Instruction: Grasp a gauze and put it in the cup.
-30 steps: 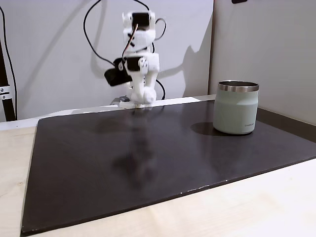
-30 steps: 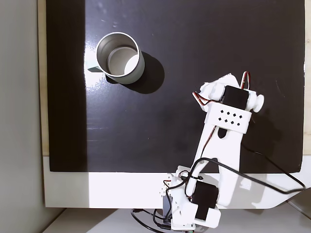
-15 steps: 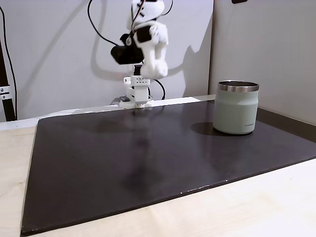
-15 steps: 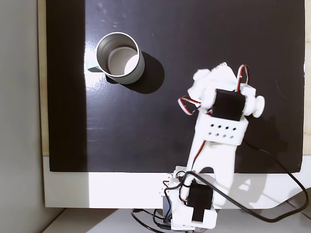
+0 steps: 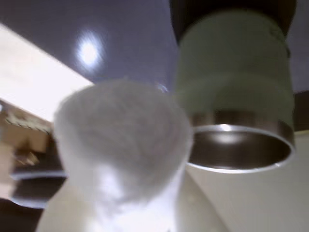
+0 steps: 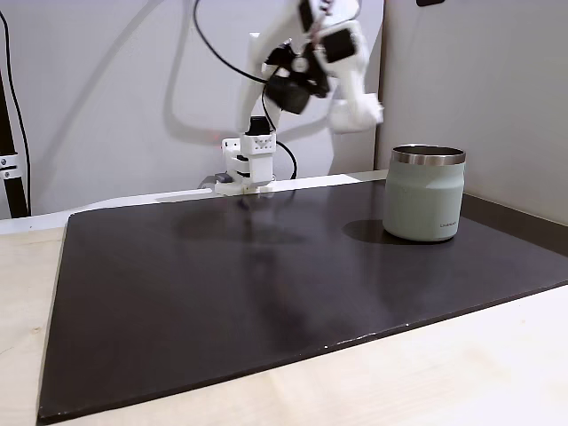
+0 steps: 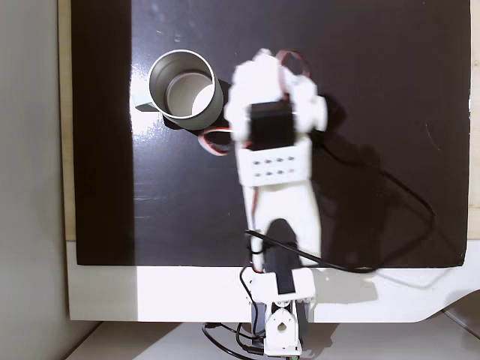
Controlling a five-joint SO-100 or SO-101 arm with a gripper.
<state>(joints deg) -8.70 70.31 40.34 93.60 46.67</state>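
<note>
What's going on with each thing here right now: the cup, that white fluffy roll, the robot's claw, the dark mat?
cup: upright on the mat, open, nothing seen inside.
gauze: lifted off the mat, close before the wrist camera, beside the cup's rim, not in it.
gripper: raised in the air near the cup; blurred, apparently carrying the gauze.
mat: flat on the table, carrying the cup.

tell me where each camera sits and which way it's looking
Wrist view: rides on the arm, close behind the gauze held in front of the lens, looking at the cup; part of the claw can be made out.
A fixed view: low at the table's front edge, looking across the dark mat at the raised arm.
Another fixed view: overhead, looking straight down on the arm.
Both fixed views share the cup.
</note>
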